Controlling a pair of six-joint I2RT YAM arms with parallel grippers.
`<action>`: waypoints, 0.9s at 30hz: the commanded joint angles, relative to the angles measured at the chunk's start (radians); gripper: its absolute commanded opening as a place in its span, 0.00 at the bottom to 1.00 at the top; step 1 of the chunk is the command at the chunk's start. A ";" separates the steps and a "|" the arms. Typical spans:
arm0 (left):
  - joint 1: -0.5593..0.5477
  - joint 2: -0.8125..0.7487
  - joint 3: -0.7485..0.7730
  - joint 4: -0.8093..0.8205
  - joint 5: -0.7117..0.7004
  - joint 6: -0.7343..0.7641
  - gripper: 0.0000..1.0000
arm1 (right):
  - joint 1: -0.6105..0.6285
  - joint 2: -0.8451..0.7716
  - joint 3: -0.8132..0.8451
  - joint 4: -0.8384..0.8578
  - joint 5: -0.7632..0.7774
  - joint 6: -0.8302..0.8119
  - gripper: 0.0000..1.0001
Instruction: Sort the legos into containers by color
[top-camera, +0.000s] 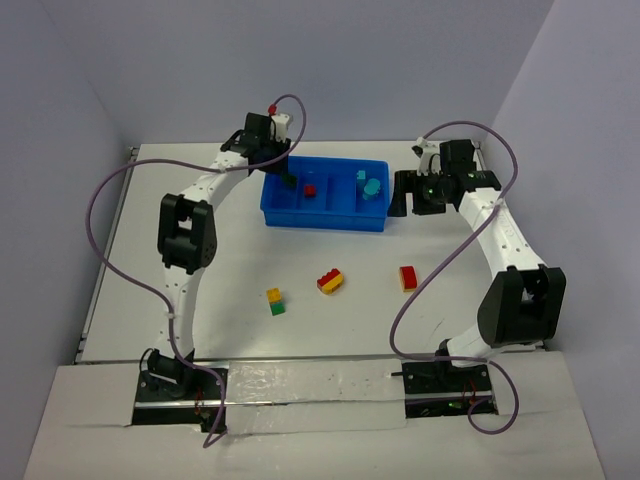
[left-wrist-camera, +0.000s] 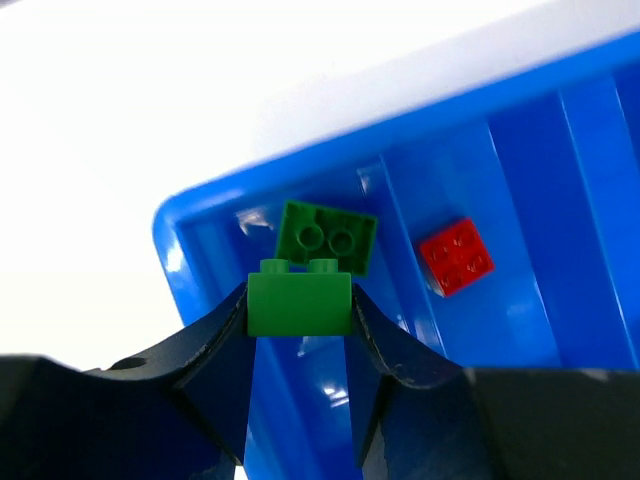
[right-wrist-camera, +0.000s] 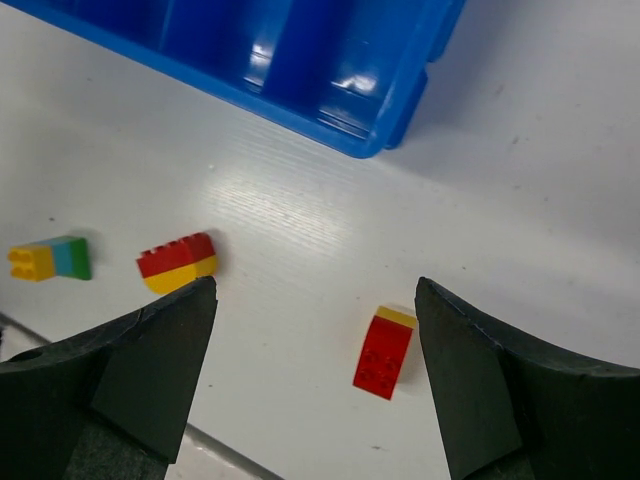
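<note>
The blue tray (top-camera: 325, 213) with its narrow compartments stands at the back middle of the table. My left gripper (top-camera: 287, 176) hovers over the tray's left end, shut on a green lego (left-wrist-camera: 300, 303). Below it, another green lego (left-wrist-camera: 328, 236) lies in the end compartment. A red lego (left-wrist-camera: 456, 256) lies one compartment over, and a teal one (top-camera: 371, 186) rests near the tray's right end. My right gripper (right-wrist-camera: 315, 300) is open and holds nothing, just right of the tray. A red-and-yellow pair (right-wrist-camera: 383, 352) shows on the table between its fingers, far below.
On the white table in front of the tray lie a second red-and-yellow pair (top-camera: 329, 281) and a yellow-and-green pair (top-camera: 275, 301) with a teal layer (right-wrist-camera: 63, 258). White walls enclose the table at back and sides. Purple cables loop off both arms.
</note>
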 joint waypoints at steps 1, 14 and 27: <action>-0.018 0.015 0.077 -0.005 -0.042 -0.005 0.17 | 0.003 -0.024 -0.015 -0.023 0.083 -0.049 0.87; -0.061 -0.008 0.061 0.006 -0.109 0.047 0.47 | 0.005 0.022 -0.056 -0.103 0.208 -0.101 0.78; -0.063 -0.030 0.116 -0.030 -0.168 0.083 0.69 | 0.033 0.010 -0.141 -0.129 0.233 -0.123 0.74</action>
